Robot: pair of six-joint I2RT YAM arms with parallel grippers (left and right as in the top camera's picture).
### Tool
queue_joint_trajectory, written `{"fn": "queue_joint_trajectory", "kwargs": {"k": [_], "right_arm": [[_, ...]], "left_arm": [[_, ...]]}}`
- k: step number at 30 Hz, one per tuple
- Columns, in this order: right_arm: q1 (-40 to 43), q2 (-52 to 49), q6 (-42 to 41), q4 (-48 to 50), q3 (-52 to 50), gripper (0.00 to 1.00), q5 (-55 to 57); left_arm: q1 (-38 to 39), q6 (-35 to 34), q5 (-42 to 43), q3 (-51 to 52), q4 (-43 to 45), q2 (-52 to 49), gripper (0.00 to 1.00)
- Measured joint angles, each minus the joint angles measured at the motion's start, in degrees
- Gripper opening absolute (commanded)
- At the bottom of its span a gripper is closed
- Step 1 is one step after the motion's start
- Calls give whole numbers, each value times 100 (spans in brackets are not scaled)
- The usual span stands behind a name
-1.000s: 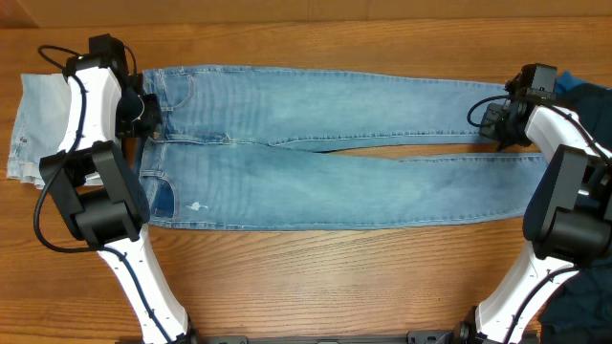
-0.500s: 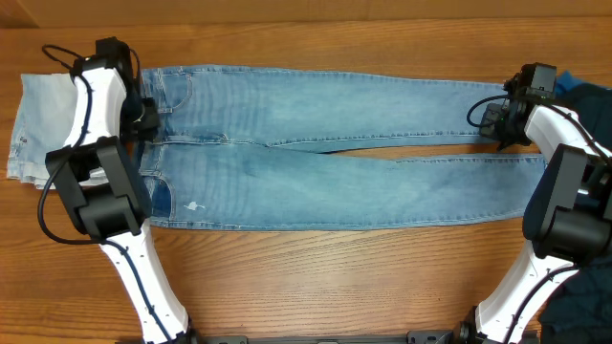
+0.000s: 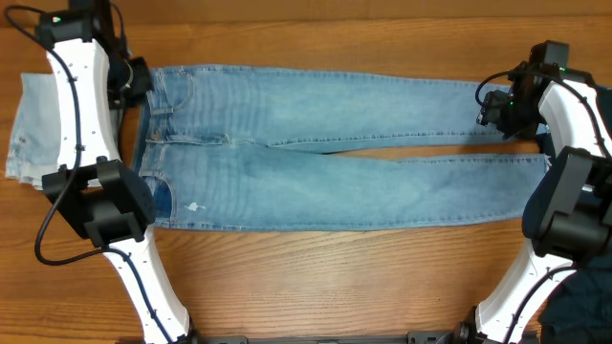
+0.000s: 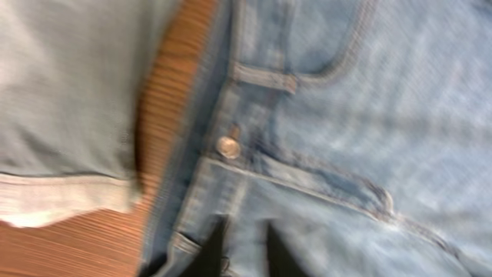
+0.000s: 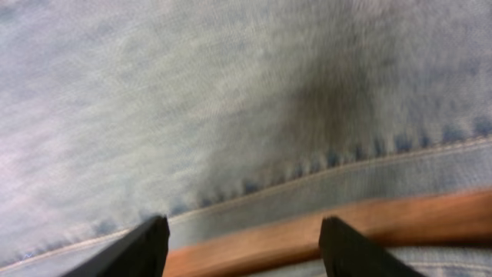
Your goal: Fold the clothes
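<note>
The jeans lie flat, stretched full length across the worktop, waistband at the left, just beside the paler denim piece. The right jaws hang released, spread wide over the far leg's hem. The left jaws are above the waistband button, with a narrow, blurred gap, and hold nothing.

White arms, black joints, looping black cables.

jeans flat across table | paler piece beside their left end
</note>
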State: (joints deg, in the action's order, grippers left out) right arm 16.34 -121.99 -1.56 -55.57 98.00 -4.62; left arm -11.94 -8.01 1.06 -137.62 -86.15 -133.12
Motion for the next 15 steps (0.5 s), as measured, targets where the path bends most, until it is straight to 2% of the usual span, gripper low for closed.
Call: {"fn": "queue_joint_trajectory", "kwargs": {"k": [1, 2, 4, 9, 12, 15], "right_arm": [[2, 59, -92, -232, 109, 53, -61], [2, 188, -153, -680, 168, 40, -164], [0, 527, -479, -1381, 203, 40, -313], [2, 1008, -1200, -2162, 203, 41, -350], [2, 1349, -1541, -2542, 208, 42, -334], [2, 1438, -1845, -2592, 26, 43, -315]], "left_arm": [[55, 26, 177, 0, -98, 0, 4], [107, 48, 323, 0, -232, 0, 4], [291, 79, 529, 0, -463, 0, 4], [562, 219, 691, 0, -885, 221, 4], [763, 195, 686, 2, -986, 835, 4], [1279, -61, 459, 0, -1043, 1565, 4]]}}
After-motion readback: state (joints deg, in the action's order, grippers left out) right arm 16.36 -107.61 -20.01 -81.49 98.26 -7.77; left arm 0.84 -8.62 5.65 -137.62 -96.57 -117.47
